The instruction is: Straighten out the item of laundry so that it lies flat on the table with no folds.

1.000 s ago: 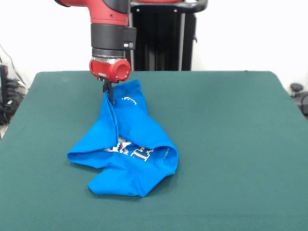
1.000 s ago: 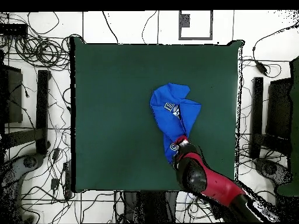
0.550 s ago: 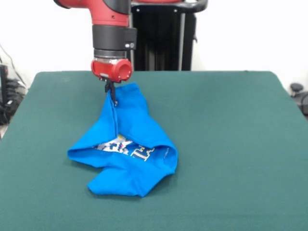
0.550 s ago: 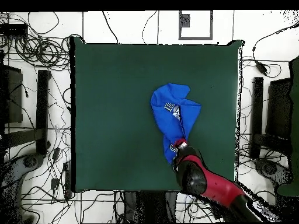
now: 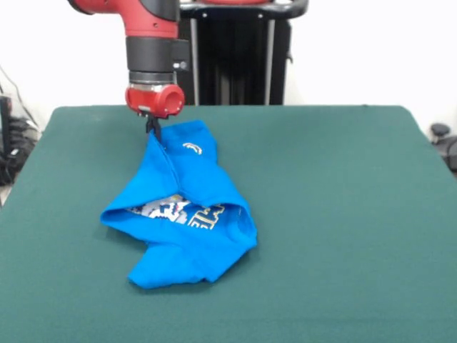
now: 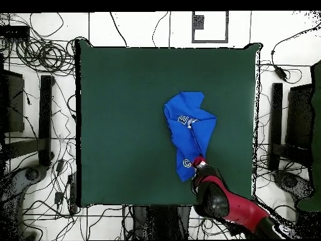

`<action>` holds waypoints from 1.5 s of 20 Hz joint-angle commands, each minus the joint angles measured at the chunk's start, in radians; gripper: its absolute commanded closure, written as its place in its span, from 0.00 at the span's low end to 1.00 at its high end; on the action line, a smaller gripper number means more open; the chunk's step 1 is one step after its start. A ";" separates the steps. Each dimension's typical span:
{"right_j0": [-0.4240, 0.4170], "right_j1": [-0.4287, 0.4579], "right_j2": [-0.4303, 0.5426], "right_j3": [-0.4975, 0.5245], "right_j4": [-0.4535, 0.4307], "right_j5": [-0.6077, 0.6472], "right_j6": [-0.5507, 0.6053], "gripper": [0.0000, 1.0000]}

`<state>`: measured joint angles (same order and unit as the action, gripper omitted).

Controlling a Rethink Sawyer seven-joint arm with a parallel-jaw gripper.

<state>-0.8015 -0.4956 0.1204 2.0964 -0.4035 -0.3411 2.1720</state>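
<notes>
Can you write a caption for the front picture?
Red robot gripper pulls one edge of the crumpled blue T-shirt across the green table.

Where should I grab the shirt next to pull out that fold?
Probably the loose folded-over flap of the shirt on the side away from the gripper, coming straight down from above; it lies flat on the table, doubled over the lettering.

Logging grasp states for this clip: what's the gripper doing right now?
Gripper: shut on the shirt, pinching its far edge, lifted off the table.
</notes>
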 commanded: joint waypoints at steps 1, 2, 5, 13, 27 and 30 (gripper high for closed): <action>-0.067 0.040 0.026 0.017 -0.101 -0.009 0.095 1.00; -0.075 0.038 0.031 0.015 -0.107 -0.002 0.095 1.00; -0.090 0.038 0.040 0.014 -0.122 0.006 0.101 1.00; -0.101 0.064 0.047 0.012 -0.140 -0.017 0.119 1.00; -0.055 0.030 0.115 -0.103 -0.076 0.170 0.058 1.00; -0.065 0.017 0.142 -0.142 -0.072 0.251 0.024 1.00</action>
<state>-0.9147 -0.4845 0.1294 2.0849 -0.5143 -0.2939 2.1720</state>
